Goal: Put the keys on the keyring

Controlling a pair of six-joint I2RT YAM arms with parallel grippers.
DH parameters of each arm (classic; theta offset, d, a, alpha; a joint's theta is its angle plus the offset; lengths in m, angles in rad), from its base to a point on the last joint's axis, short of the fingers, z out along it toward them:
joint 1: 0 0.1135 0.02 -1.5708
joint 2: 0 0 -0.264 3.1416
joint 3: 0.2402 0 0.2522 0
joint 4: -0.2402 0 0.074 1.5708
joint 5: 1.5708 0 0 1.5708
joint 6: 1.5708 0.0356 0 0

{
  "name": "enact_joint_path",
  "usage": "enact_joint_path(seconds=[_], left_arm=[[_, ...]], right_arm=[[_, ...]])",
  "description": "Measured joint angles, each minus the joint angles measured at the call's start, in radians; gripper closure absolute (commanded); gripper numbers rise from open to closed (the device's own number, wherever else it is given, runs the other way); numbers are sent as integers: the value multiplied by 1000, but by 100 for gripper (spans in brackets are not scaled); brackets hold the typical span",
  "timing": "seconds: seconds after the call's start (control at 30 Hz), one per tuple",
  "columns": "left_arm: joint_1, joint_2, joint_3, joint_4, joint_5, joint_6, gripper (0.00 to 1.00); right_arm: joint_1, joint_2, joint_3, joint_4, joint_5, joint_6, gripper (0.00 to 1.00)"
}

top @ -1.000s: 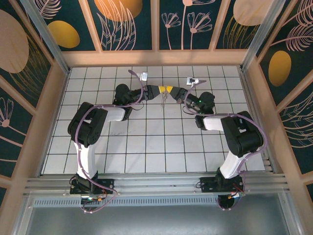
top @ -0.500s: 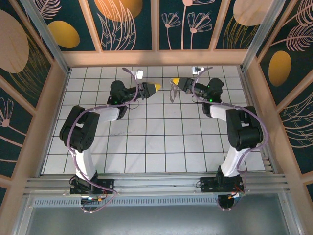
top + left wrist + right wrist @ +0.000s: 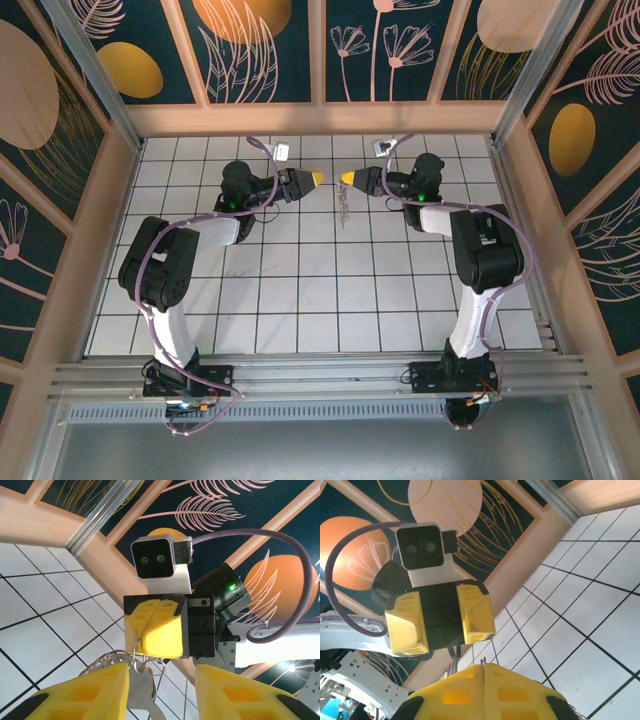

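Both arms reach to the far middle of the floor, tips facing each other. My right gripper (image 3: 347, 178) (image 3: 484, 680) is shut on the keyring (image 3: 346, 205), whose thin wire sticks up from the seam between its yellow fingers. In the left wrist view the right gripper (image 3: 159, 630) pinches the wire from above. The keyring's loop (image 3: 102, 658) and a flat grey key (image 3: 142, 692) hang below it. My left gripper (image 3: 315, 178) (image 3: 162, 692) is open. The key hangs just inside its left finger (image 3: 85, 690), which grips nothing. From the right wrist, the left gripper (image 3: 440, 625) stands wide apart.
The white tiled floor (image 3: 320, 290) is walled by a wooden frame (image 3: 320, 118) just behind the grippers. Purple cables (image 3: 265, 150) loop off both wrists. Each arm's elbow sits mid-floor to its side.
A second ago both grippers met at the ring. The left one has since opened and drawn back to the left. The right one has turned a little but is close to where it was, still holding the ring.
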Motion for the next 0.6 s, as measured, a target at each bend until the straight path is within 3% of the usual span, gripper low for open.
enact_joint_path(seconds=[0.6], left_arm=[[0, 49, 5, 73, 39, -74, 62]], right_arm=[[52, 1, 38, -35, -23, -26, 100]])
